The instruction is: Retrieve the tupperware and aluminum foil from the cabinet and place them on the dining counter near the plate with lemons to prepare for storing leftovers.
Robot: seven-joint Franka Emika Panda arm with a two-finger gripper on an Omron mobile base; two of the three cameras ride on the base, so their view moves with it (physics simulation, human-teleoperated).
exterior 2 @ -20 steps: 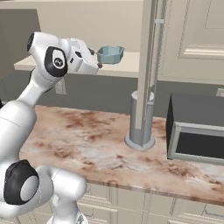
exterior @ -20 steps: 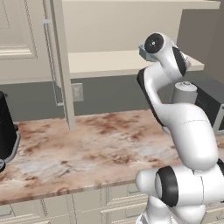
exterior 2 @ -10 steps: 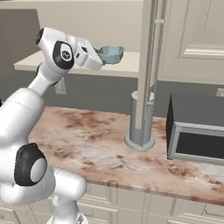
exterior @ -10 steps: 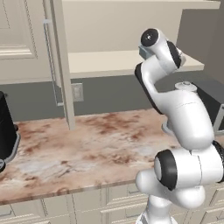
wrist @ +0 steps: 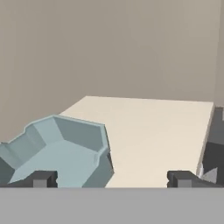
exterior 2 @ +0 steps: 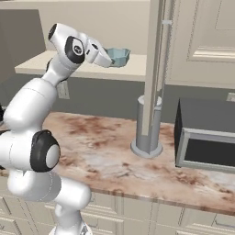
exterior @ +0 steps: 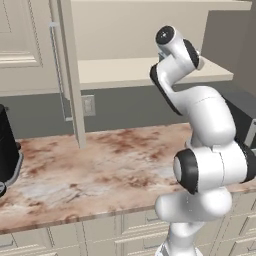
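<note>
The tub [wrist: 61, 151] sits on the cabinet's shelf [wrist: 153, 131], low and to the left just ahead of the claw [wrist: 111, 179]. It is pale blue-grey, shallow, with cut corners, and stands upright with its open side up. In the hand view its near wall lies close to the left fingertip [wrist: 41, 178]; whether the two touch cannot be told from that angle.

The claw is released, its jaws spread wide, with nothing between them. The right fingertip [wrist: 181, 178] stands over bare cream shelf, well apart from the tub. Beyond the claw the shelf runs back to the plain beige rear wall of the cabinet [wrist: 109, 48].

In the right base view the tub [exterior 2: 117, 57] rests near the front edge of the shelf [exterior 2: 133, 71], just past the tip of the arm's hand [exterior 2: 98, 53], which reaches in at shelf height. To the right of the claw in that view, the open cabinet door [exterior 2: 153, 69] stands edge-on. Below the claw lies the marbled brown-and-white surface [exterior 2: 105, 147], carrying a grey cylinder [exterior 2: 148, 133] behind the door edge and a dark microwave [exterior 2: 206, 135] farther right.

In the left base view the arm [exterior: 200, 125] hides the claw; the door [exterior: 67, 70] with its thin bar handle [exterior: 57, 70] stands to the left, and a black appliance [exterior: 7, 150] rests at the surface's [exterior: 100, 165] far left.
</note>
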